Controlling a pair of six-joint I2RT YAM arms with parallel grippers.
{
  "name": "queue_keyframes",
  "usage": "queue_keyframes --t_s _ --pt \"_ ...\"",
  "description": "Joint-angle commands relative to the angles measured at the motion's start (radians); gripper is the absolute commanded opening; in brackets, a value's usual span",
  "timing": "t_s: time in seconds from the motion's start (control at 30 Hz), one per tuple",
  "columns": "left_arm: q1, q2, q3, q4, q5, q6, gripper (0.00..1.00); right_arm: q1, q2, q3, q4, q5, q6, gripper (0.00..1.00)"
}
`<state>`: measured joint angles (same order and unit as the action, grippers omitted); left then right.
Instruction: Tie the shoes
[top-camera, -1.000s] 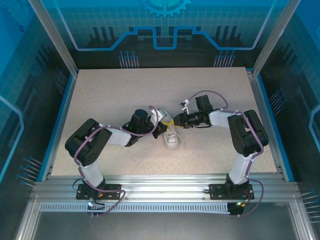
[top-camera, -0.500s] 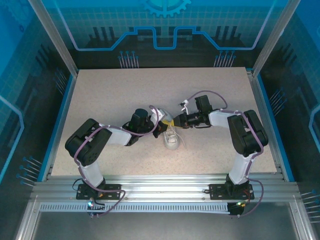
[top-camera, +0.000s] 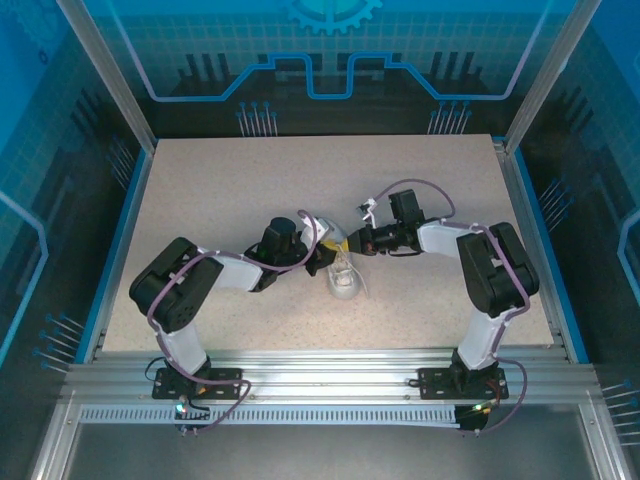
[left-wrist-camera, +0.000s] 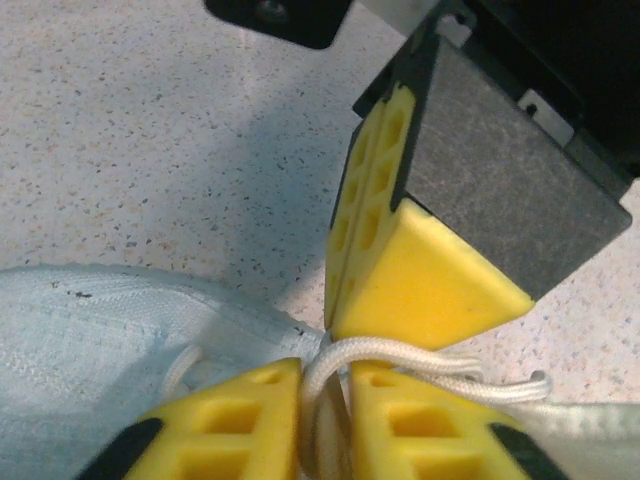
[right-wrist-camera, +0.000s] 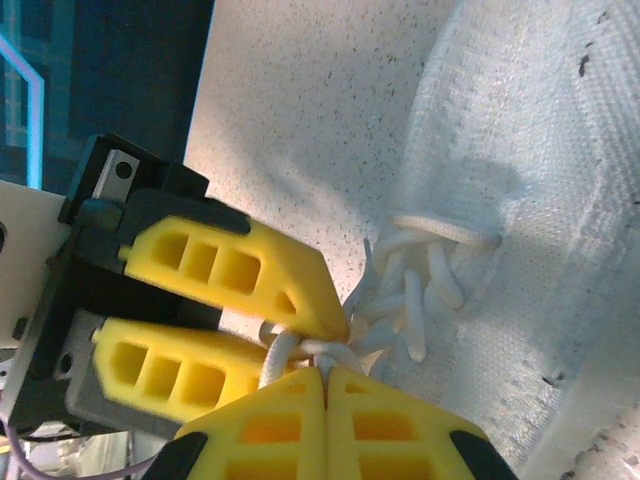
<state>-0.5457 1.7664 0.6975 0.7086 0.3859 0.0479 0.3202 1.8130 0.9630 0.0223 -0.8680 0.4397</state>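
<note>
Slippage is being risked at the white sneaker (top-camera: 344, 280), which is lying at the middle of the speckled table (top-camera: 220, 180) in the overhead view, between the two arms. Its thin lace (left-wrist-camera: 400, 352) is being clenched at the very tips of the right gripper (right-wrist-camera: 325, 372), whose pads are being pressed flat together at the bottom of its wrist view. The left gripper (left-wrist-camera: 322, 380) is being kept narrowly parted around the same strand; whether it is being pinched there cannot be told. With so shallow a bite, the lace could be pulled free, or the light sneaker dragged sideways.
</note>
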Motion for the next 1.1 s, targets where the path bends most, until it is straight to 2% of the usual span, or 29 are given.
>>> queue_keyframes --t_s 0.0,0.17,0.33,0.47,0.67,0.93,1.07 --pt "0.011 -0.056 -0.025 0.006 0.040 -0.043 0.27 0.009 -0.037 -0.010 -0.016 0.044 -0.032 0.00" --pt "0.056 -0.121 -0.057 0.002 0.089 -0.094 0.40 0.011 -0.035 -0.009 -0.021 0.053 -0.032 0.00" --pt "0.139 -0.223 -0.120 -0.028 0.136 -0.139 0.42 0.014 -0.035 -0.003 -0.027 0.053 -0.036 0.00" --pt "0.181 -0.305 -0.201 -0.058 0.138 -0.124 0.40 0.017 -0.028 0.002 -0.030 0.053 -0.036 0.00" --pt "0.175 -0.321 -0.254 -0.072 0.137 -0.083 0.39 0.020 -0.022 0.009 -0.028 0.053 -0.036 0.00" --pt "0.111 -0.200 -0.199 -0.015 0.126 -0.080 0.38 0.023 -0.018 0.022 -0.040 0.059 -0.042 0.00" --pt "0.092 -0.149 -0.176 0.018 0.085 -0.080 0.38 0.024 -0.014 0.040 -0.069 0.057 -0.060 0.00"
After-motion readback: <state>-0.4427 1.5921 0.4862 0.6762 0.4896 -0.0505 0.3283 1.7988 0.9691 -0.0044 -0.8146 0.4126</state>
